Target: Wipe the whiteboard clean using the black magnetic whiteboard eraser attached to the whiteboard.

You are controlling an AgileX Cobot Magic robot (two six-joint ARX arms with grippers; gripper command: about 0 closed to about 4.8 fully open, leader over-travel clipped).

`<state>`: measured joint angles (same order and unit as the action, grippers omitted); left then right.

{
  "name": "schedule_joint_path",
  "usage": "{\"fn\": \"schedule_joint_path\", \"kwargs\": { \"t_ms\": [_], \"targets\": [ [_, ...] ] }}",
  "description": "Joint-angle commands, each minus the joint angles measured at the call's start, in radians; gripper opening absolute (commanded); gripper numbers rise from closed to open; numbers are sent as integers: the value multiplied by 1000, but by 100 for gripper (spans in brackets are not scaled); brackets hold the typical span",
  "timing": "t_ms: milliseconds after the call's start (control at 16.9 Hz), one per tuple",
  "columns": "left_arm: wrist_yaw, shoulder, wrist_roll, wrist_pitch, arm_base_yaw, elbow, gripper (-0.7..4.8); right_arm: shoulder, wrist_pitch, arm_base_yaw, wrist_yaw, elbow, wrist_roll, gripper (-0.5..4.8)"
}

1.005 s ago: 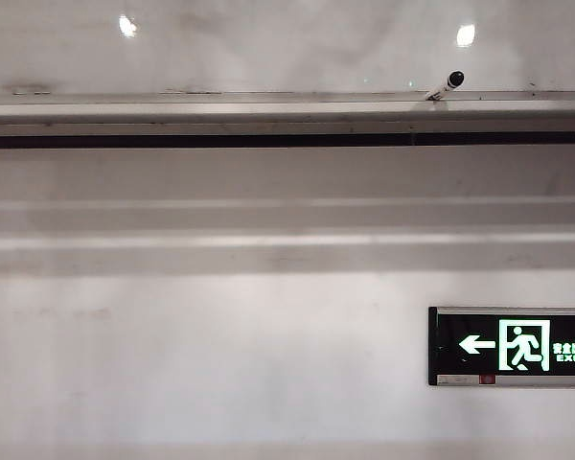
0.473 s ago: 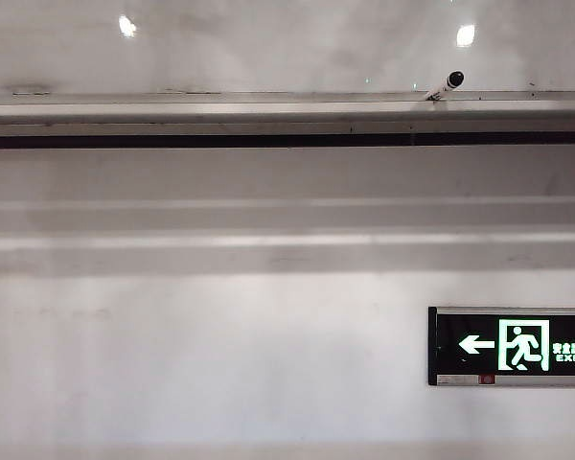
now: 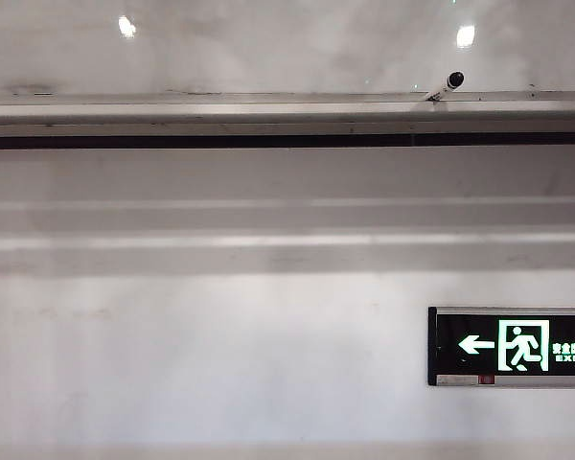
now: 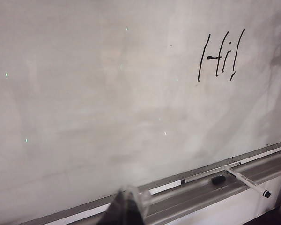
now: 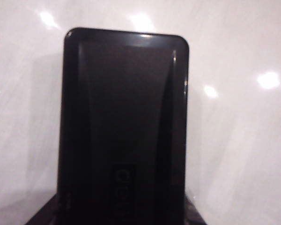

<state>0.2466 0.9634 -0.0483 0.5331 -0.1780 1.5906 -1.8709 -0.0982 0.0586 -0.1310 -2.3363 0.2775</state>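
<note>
Whiteboard (image 4: pixel 98 93) fills most of the left wrist view: glossy, faintly smudged, with "Hi!" (image 4: pixel 221 55) handwritten in black marker near one far corner. Its silver ledge (image 4: pixel 215 185) runs along the board's lower edge; on it lie a white marker with a black cap (image 4: pixel 249 183), a small dark cap-like piece (image 4: pixel 218 179) just beside it, and another thin marker (image 4: pixel 203 176) close to the board. Left gripper (image 4: pixel 127 208) shows only as dark fingertips with a clear pad, poking in over the ledge, apart from the board; can't tell from this sliver whether the jaws are open or closed. Black eraser (image 5: pixel 123 126) sits flat on the board in the right wrist view, glossy rectangular body with rounded corners, filling the centre of the frame, ceiling-light reflections on the white surface around it. Right gripper (image 5: pixel 119 218) is right at the eraser's near end; only dark finger edges show either side of it, so can't tell if it grips or is just straddling. Exterior view shows neither arm: just the board's bottom strip (image 3: pixel 268 43), ledge (image 3: pixel 268 110) with a marker (image 3: pixel 445 86) propped on it, matte wall below, and a green exit sign (image 3: pixel 511 346) at lower right.
</note>
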Motion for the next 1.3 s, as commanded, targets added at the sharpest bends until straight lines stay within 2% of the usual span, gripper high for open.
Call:
{"fn": "schedule_joint_path", "kwargs": {
  "t_ms": [59, 591, 710, 1005, 1301],
  "targets": [
    [3, -3, 4, -10, 0, 3, -6, 14, 38, -1, 23, -1, -4, 8],
    [6, -2, 3, -9, 0, 3, -6, 76, 96, -115, -2, -1, 12, 8],
    [57, -2, 2, -9, 0, 3, -6, 76, 124, -148, -2, -1, 28, 8],
    [259, -2, -4, 17, 0, 3, -6, 75, 189, -232, -2, -1, 137, 8],
    [278, -4, -4, 20, 0, 3, -6, 53, 208, -291, 8, -1, 150, 8]
  ]
}}
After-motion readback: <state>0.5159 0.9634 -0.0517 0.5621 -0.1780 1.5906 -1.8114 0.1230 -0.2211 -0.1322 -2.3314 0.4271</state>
